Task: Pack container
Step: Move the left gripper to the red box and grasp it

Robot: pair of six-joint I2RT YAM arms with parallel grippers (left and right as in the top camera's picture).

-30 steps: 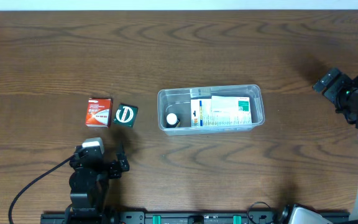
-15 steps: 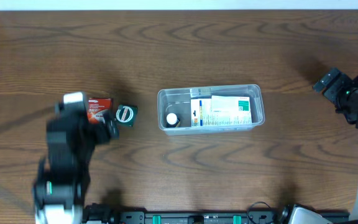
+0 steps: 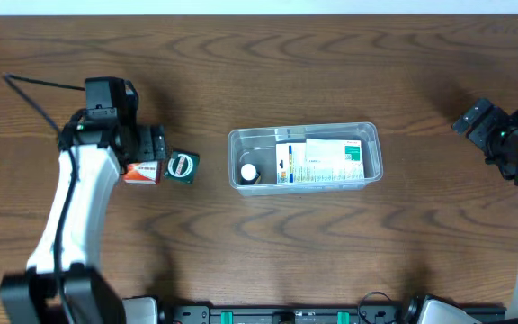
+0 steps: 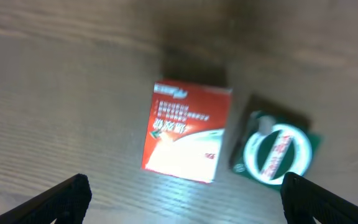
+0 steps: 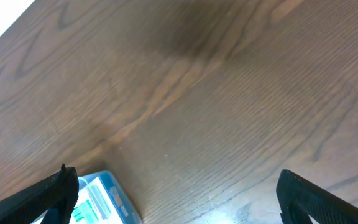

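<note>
The clear container [image 3: 374, 144] sits mid-table and holds a white printed box [image 3: 322, 162] and a small white-capped bottle [image 3: 248, 171]. Its corner shows in the right wrist view [image 5: 107, 199]. A red box [image 3: 142, 171] and a dark green box with a white ring [image 3: 181, 166] lie to its left; both show in the left wrist view, the red box [image 4: 185, 134] and the green box [image 4: 278, 149]. My left gripper [image 4: 182, 199] is open, hovering over the red box, partly hiding it from overhead. My right gripper [image 5: 176, 196] is open and empty at the far right.
The right arm [image 3: 511, 135] stands at the table's right edge. The left arm [image 3: 79, 207] reaches up along the left side, with a cable [image 3: 34, 83] behind it. A black rail [image 3: 286, 315] runs along the front edge.
My left arm has swung from the front edge up to the red box and now hovers over it. The boxes, container and right arm have not moved.
</note>
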